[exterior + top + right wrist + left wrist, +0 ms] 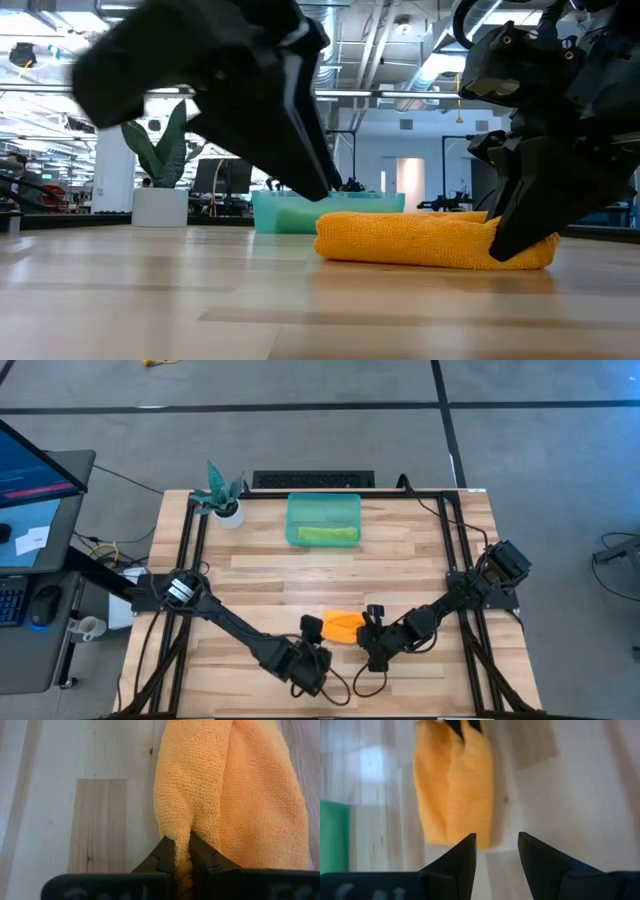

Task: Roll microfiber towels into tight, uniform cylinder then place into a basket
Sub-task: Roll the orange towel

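Note:
The orange towel lies on the table near the front edge as a loose, folded-over bundle, lengthwise left to right; it also shows in the low view. My right gripper is shut on its right end. My left gripper is open at the towel's left end, with the towel just beyond its fingertips. The teal basket stands at the far middle of the table, and the lime green towel lies rolled inside it. My right gripper pinches a raised fold of cloth at the orange towel's right end between its two fingers. The fingers slant down from the table's right side. The towel lies on the table, slack. My left gripper does not touch the towel.
A white pot with a teal plant stands at the far left, beside the basket. A dark metal frame runs along the table's edges. Bare wood lies between the towel and the basket.

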Robot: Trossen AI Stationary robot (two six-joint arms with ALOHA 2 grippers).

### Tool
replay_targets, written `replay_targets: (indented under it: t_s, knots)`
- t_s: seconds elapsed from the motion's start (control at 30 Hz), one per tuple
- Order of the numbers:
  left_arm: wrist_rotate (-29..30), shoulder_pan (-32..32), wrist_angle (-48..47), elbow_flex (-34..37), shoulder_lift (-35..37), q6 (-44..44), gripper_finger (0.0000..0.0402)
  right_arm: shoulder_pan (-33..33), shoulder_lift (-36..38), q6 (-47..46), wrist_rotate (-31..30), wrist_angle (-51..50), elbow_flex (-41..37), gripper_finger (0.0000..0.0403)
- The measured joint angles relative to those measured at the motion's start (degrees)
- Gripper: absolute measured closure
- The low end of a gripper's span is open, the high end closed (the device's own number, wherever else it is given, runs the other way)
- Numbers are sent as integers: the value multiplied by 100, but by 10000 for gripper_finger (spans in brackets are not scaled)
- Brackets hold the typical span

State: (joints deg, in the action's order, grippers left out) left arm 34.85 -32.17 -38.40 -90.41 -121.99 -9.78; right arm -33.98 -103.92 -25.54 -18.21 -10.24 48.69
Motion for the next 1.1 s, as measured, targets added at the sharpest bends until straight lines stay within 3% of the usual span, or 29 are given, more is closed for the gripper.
replay_targets:
  t_s: [0.37, 0.87, 0.97, 1.1]
  knots:
    - [-765, 548, 802, 267, 13, 718, 262, 0, 0, 0, 14, 0, 0, 362]
    - [-967, 1012, 1774, 1260, 50, -41, 263, 0, 15, 46, 54, -9, 0, 363]
    - [-1600, 1084, 1754, 1282, 63, -146, 278, 5, 62, 49, 175, -35, 0, 363]
    - [-2054, 1081, 1869, 1211, 52, -174, 332, 11, 220, 50, 497, -105, -27, 363]
